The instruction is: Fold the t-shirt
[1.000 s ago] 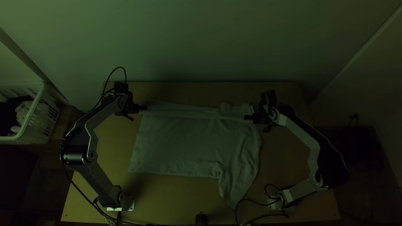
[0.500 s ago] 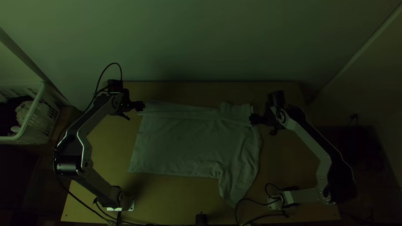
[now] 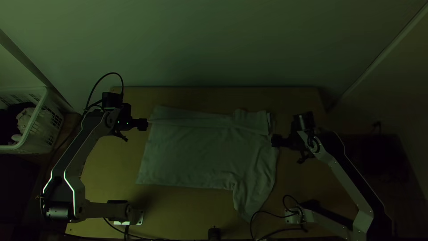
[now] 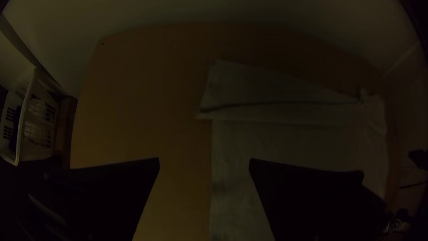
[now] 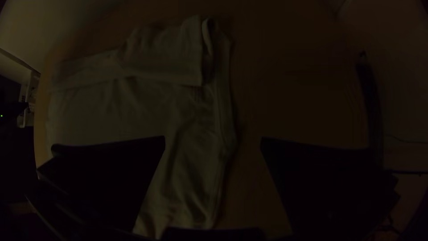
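Your t-shirt [image 3: 196, 154] lies across the middle of the table [image 3: 178, 209], its far side folded over in a strip, one sleeve slanting toward the near edge at right. Your left gripper [image 3: 142, 124] has its fingers spread just beside the strip's left end; your right gripper [image 3: 275, 141], also spread, is by the shirt's right edge.

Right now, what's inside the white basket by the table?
In the white basket there's some dark stuff, with a pale, crumpled bundle beside it, maybe cloth. Whatever lies underneath them is covered, so I can't tell what's at the bottom.
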Controlling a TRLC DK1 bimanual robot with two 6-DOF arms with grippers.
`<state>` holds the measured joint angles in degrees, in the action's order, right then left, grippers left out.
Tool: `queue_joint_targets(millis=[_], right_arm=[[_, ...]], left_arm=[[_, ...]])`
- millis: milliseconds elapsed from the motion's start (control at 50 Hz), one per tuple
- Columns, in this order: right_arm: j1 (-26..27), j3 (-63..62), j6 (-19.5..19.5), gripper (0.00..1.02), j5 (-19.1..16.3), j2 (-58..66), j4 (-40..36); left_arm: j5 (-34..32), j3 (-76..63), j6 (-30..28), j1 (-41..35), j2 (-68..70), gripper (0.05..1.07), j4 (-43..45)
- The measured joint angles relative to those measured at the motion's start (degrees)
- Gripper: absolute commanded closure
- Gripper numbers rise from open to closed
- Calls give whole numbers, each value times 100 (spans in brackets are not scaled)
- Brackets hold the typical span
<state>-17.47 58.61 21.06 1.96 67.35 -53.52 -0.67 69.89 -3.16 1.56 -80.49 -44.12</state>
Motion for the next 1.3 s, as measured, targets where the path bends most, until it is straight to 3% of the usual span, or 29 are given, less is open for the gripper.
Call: queue_joint_targets(millis=[140,280,360,480,920,1300], right_arm=[[-511,-358,348,4,-101,-365,-326],[-894,-505,737,4,-560,-404,-734],[-1051,-632,977,4,-826,-396,-874],[-1263,-807,1182,4,-911,-348,-1027],[-1478,-1300,1283,4,-999,-483,-1266],[-1626,-1650,1305,4,-1054,-588,-1281]], left_arm=[[0,-293,-271,0,363,10,-710],[-2,-629,-444,0,518,10,-1641],[-2,-896,-496,0,627,10,-1808],[2,-1283,-664,-4,826,10,-2022],[256,-2221,-1700,-109,1187,10,-2481],[439,-2693,-1851,-538,994,11,-2216]])
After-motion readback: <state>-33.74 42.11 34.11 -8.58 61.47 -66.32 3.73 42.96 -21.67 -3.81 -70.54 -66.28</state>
